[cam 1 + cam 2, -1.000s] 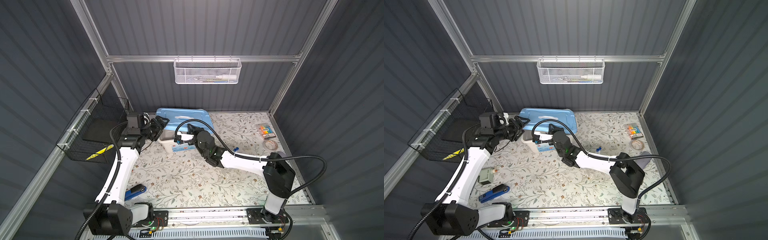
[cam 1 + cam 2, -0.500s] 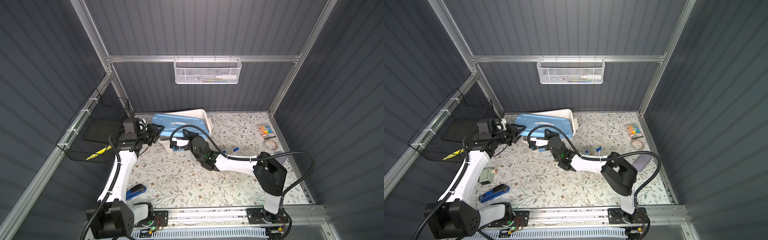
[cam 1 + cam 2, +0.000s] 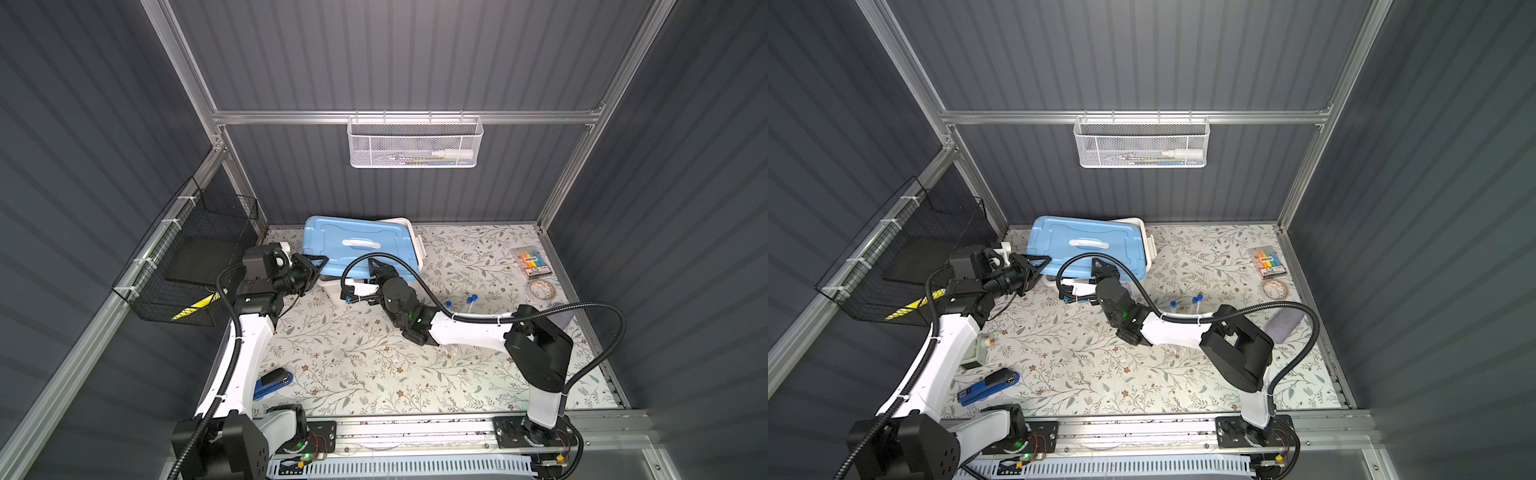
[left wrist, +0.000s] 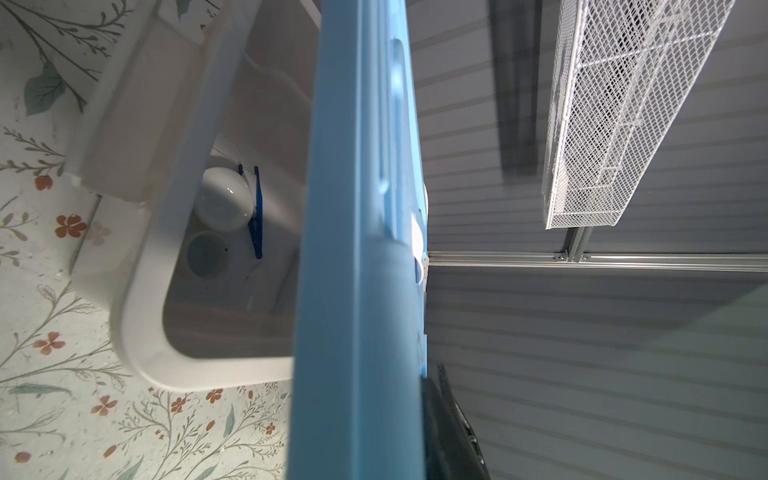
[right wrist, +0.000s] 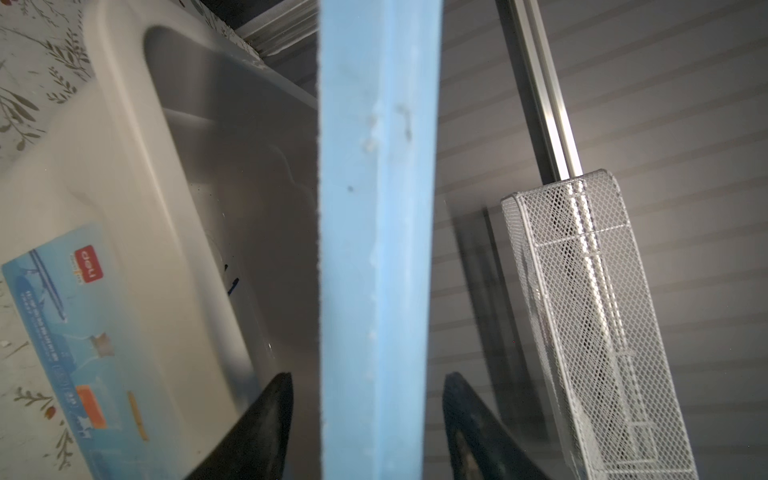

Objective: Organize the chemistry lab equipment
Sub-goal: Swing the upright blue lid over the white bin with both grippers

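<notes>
The right gripper (image 5: 365,376) is released, jaws either side of the blue lid (image 5: 376,249), not touching. The left gripper (image 3: 319,262) is clenched on its corner. The left wrist view shows inside the white bin (image 4: 137,316) below: one white ceramic dish (image 4: 224,199), one dark blue tweezers (image 4: 257,224), one small clear glass (image 4: 206,254). Three blue-capped test tubes (image 3: 1196,300) lie on the table (image 3: 1100,374).

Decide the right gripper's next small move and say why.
Probably back the right gripper off the blue lid: its jaws stand open either side of the edge, while the left gripper seems to grip the lid's corner above the white bin.
</notes>
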Controlling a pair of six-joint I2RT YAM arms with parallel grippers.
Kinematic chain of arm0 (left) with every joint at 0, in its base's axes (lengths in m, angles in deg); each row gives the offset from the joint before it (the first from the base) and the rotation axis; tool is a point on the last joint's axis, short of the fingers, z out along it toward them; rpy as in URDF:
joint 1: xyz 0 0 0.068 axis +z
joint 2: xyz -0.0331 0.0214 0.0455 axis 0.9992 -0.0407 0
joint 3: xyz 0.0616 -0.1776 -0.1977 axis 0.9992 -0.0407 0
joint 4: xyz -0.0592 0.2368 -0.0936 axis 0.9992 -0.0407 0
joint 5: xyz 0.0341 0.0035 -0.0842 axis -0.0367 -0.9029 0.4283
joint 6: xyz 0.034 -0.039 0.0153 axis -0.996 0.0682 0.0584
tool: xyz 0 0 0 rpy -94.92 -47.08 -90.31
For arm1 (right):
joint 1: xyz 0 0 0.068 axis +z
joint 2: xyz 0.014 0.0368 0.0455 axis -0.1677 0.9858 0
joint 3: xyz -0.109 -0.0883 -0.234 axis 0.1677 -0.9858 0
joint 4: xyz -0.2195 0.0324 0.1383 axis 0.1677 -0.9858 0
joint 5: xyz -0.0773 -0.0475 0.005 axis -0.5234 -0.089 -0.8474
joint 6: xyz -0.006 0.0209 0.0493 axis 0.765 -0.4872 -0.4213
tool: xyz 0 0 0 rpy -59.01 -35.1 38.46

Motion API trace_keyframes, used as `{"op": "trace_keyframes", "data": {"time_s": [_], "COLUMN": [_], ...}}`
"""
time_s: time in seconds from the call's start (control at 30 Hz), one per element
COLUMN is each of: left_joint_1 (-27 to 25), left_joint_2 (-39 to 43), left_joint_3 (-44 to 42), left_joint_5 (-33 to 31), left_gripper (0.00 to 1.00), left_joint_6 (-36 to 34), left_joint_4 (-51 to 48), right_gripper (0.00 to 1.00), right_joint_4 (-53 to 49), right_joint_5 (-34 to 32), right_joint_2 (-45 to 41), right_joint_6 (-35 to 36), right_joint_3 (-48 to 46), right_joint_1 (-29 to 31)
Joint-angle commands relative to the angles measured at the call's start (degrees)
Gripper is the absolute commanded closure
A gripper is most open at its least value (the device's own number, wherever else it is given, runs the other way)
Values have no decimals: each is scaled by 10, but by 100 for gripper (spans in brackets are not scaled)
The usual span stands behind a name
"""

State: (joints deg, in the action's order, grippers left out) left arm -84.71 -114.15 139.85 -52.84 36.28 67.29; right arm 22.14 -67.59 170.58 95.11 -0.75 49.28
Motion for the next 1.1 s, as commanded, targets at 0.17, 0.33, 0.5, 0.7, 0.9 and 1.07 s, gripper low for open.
{"op": "trace_keyframes", "data": {"time_s": [0.17, 0.33, 0.5, 0.7, 0.9, 1.07], "left_joint_1": [8, 8, 8, 8, 7, 7], "left_joint_2": [8, 1, -7, 0, 4, 14], "left_joint_3": [-40, -35, -38, -46, -56, -51], "left_joint_5": [-22, -24, -13, -12, -8, -12], "left_gripper": [74, 75, 75, 75, 75, 75], "left_joint_6": [-8, -5, -2, 4, 20, 31], "left_joint_4": [25, 58, 81, 111, 153, 178], "right_gripper": [11, 2, 1, 3, 6, 6], "right_joint_4": [-138, -240, -335, -480, -566, -584], "right_joint_5": [-20, 6, 32, 134, 254, 329], "right_joint_2": [-39, -89, -147, -197, -190, -173], "right_joint_6": [-123, -200, -314, -515, -653, -727], "right_joint_3": [24, 20, 25, 70, 108, 110], "right_joint_1": [5, 4, -18, -109, -220, -267]}}
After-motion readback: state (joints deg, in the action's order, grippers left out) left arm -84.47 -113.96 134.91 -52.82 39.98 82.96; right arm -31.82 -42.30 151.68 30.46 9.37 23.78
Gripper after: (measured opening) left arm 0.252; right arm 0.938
